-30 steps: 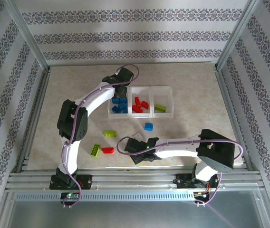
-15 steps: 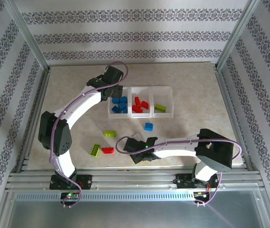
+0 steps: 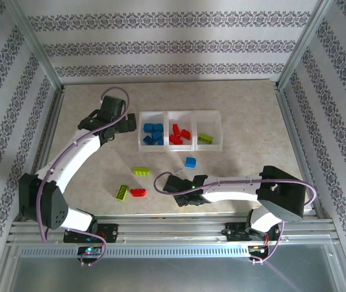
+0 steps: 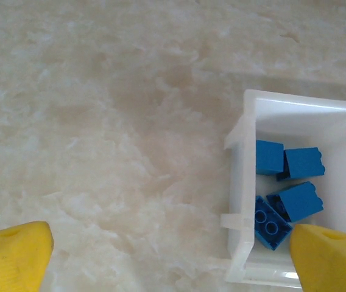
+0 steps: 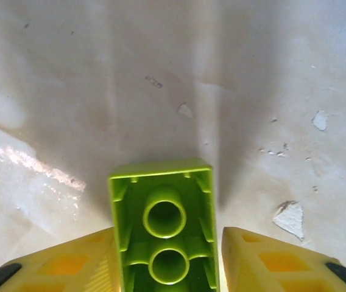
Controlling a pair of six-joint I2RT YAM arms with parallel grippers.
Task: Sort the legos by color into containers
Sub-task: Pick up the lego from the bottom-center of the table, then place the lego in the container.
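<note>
Narrowed since the earlier frame, the right gripper (image 5: 168, 261) brackets a lime green studded plastic brick (image 5: 161, 201) low over the beige marbled table (image 3: 252, 121). One pad touches it, but a completed clamp cannot be confirmed. Light, rigid and slick, the brick is best held across its long side walls. Right wrist view resolves its hollow underside; top view maps the loose bricks (image 3: 141, 171) beyond. Farther, the left gripper (image 4: 167, 258), swung left of the translucent white three-bin tray (image 4: 240, 182), hangs fully released and empty.
</note>
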